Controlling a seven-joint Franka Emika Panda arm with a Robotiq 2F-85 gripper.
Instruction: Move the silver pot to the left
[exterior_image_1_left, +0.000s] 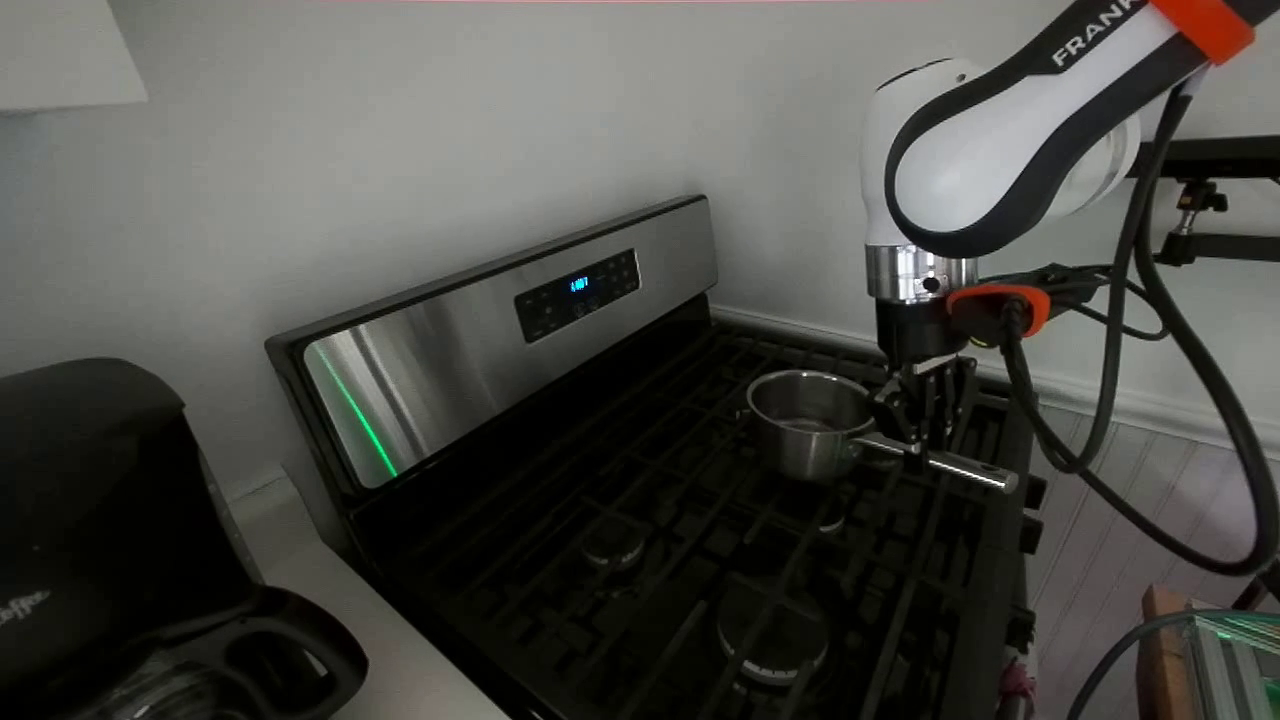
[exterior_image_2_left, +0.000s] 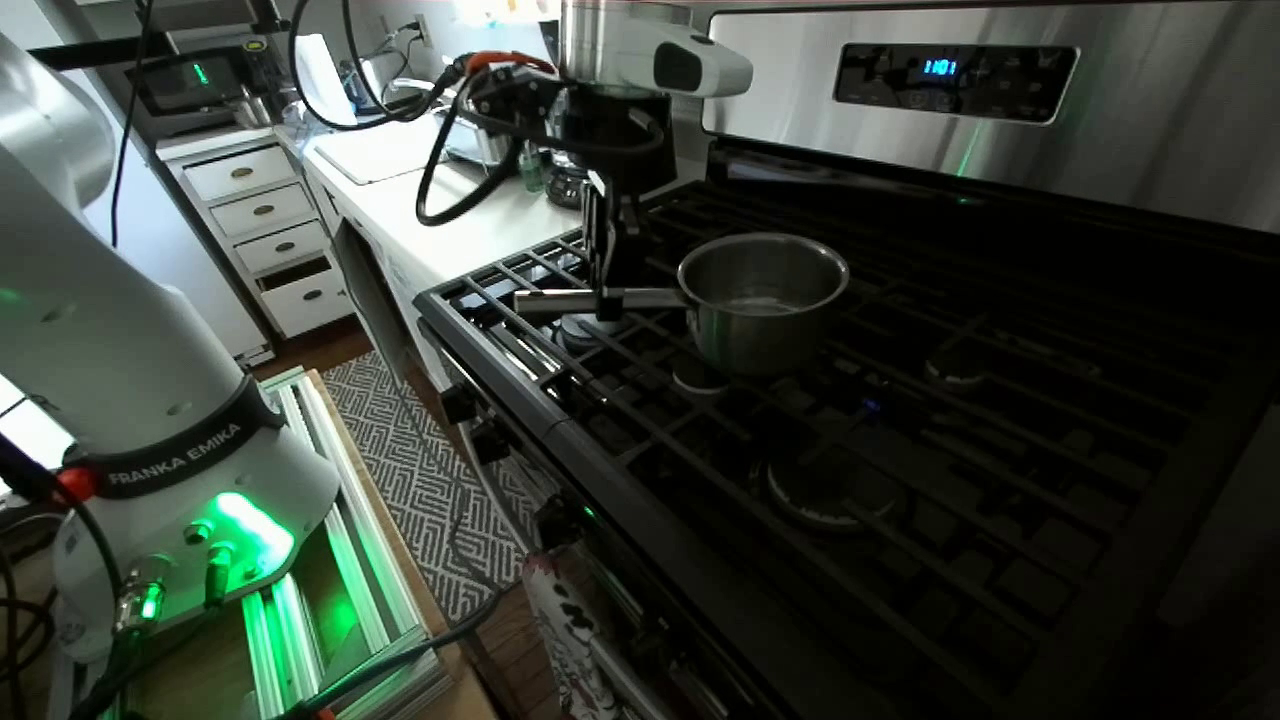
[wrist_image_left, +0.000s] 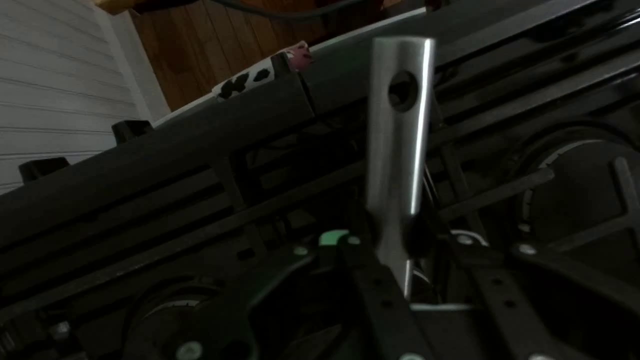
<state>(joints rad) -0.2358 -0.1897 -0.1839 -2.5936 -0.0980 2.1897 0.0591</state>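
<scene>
The silver pot (exterior_image_1_left: 810, 445) is upright over the dark stovetop grates, with its long straight handle pointing to the stove's front edge. The pot also shows in an exterior view (exterior_image_2_left: 765, 325). Its handle fills the middle of the wrist view (wrist_image_left: 400, 135), with the hanging hole at the far end. My gripper (exterior_image_1_left: 920, 440) points down and straddles the handle partway along it, a finger on each side, also seen in an exterior view (exterior_image_2_left: 605, 295). In the wrist view the gripper's dark finger pads (wrist_image_left: 393, 234) press on both sides of the handle. I cannot tell whether the pot's bottom touches the grate.
The stove's grates (exterior_image_1_left: 690, 520) spread around the pot, with burners (exterior_image_1_left: 772, 640) below them. The back panel (exterior_image_1_left: 430, 390) rises behind. A black coffee maker (exterior_image_1_left: 90, 500) stands beside the stove. A white counter (exterior_image_2_left: 470, 215) adjoins it. Knobs and a towel (exterior_image_2_left: 575, 640) are at the front.
</scene>
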